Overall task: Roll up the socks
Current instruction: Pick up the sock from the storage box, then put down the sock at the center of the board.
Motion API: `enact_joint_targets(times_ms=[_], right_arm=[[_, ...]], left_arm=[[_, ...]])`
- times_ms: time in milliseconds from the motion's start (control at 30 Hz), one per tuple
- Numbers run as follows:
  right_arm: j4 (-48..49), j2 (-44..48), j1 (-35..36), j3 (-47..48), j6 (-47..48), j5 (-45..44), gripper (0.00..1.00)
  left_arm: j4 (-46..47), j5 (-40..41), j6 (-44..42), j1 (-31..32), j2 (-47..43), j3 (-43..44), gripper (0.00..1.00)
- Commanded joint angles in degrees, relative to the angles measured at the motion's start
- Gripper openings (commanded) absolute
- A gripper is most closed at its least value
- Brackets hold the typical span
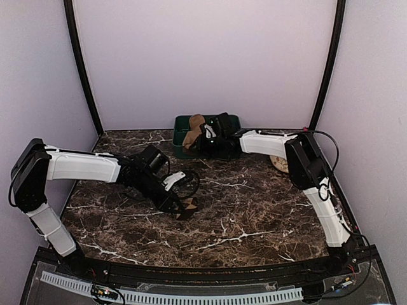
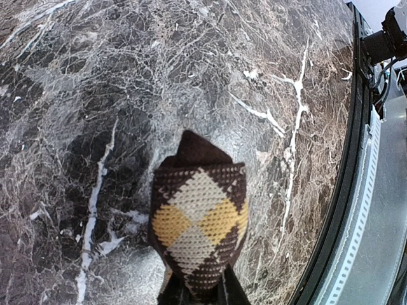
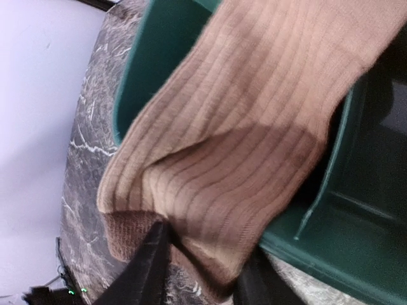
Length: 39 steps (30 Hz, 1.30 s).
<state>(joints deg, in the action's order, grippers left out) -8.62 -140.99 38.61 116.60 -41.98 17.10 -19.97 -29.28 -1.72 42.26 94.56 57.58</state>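
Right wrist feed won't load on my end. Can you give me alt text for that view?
A ribbed tan sock fills most of the view, its lower end pinched between the dark fingers of the right tool at the bottom edge. The sock drapes over the rim of a green tray, with the marble table and a pale wall at left.

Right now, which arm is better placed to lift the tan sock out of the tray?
Right. Its jaws grip the tan sock by one end at the tray. The left arm's jaws are shut on the argyle sock, well away from the tray.
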Motion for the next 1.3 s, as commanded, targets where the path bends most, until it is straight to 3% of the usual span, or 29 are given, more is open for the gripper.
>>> enact_joint_targets(times_ms=[0, 100, 133, 533, 833, 1100, 1267], right_arm=[[4.2, -0.7, -0.3, 0.6, -1.5, 2.4, 0.18], [6.1, 1.2, -0.3, -2.8, -2.0, 3.4, 0.01], [6.7, 2.8, -0.3, -4.2, -2.0, 3.4, 0.00], [11.0, 23.1, -0.2, -26.6, 1.3, -0.1, 0.00], [8.1, 45.1, -0.5, -57.4, 3.6, -6.8, 0.00], [5.4, 71.4, -0.3, -86.4, -4.6, -9.5, 0.00], [-2.7, 86.1, 0.3, -94.7, -10.4, -12.1, 0.03]], left_arm=[[-0.1, 0.7, -0.2, -0.5, -2.0, -0.6, 0.00], [-0.1, 0.9, 0.0, -0.8, -2.0, -0.6, 0.00], [-0.1, 1.1, 0.2, -0.8, -2.0, -0.6, 0.00], [0.2, 7.0, 6.3, -2.7, -6.0, -0.2, 0.00], [-1.3, 13.6, 10.5, -5.1, -8.3, 3.3, 0.00], [-1.4, 15.8, 11.9, -10.2, -6.7, 7.9, 0.00], [-1.1, 16.9, 12.4, -12.8, -3.3, 12.9, 0.00]])
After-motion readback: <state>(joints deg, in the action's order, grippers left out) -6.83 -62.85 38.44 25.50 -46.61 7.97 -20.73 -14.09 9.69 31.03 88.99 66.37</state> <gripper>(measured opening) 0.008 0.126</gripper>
